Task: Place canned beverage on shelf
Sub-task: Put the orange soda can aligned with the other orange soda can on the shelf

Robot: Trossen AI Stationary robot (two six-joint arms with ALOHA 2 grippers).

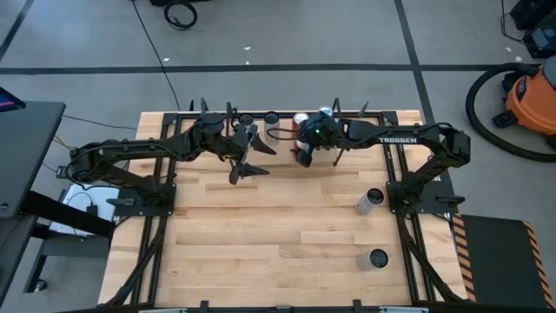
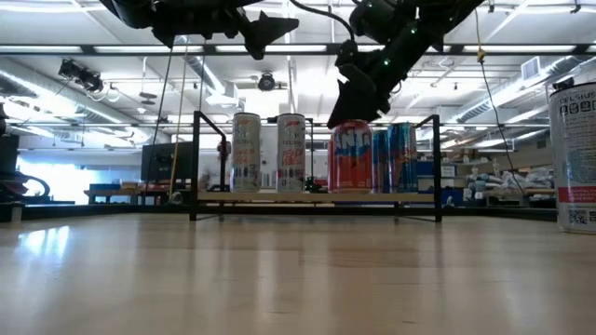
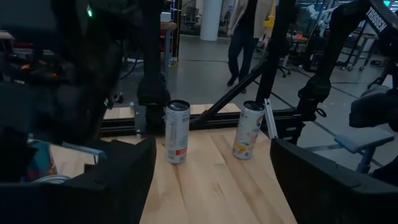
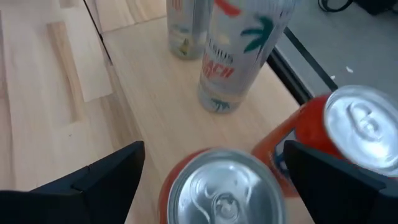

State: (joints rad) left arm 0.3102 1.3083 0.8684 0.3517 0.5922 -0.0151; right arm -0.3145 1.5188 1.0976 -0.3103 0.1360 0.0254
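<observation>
The shelf (image 2: pixel 317 197), black rods around a light wood board, stands at the table's far edge and holds several upright cans. A red can (image 2: pixel 351 156) stands on its base on the board between two white slim cans (image 2: pixel 291 154) and blue cans (image 2: pixel 402 156). My right gripper (image 2: pixel 356 110) hangs open just above the red can. In the right wrist view its fingers (image 4: pixel 93 180) stand wide on either side of the can's silver top (image 4: pixel 219 190), apart from it. My left gripper (image 1: pixel 254 156) is open and empty, raised in front of the shelf's left half.
Two more cans stand on the table near the right edge (image 1: pixel 369 200) (image 1: pixel 378 258); they also show in the left wrist view (image 3: pixel 177 130) (image 3: pixel 249 130). A second red can (image 4: pixel 357 124) stands close beside the one under my right gripper. A person walks in the room beyond (image 3: pixel 249 31).
</observation>
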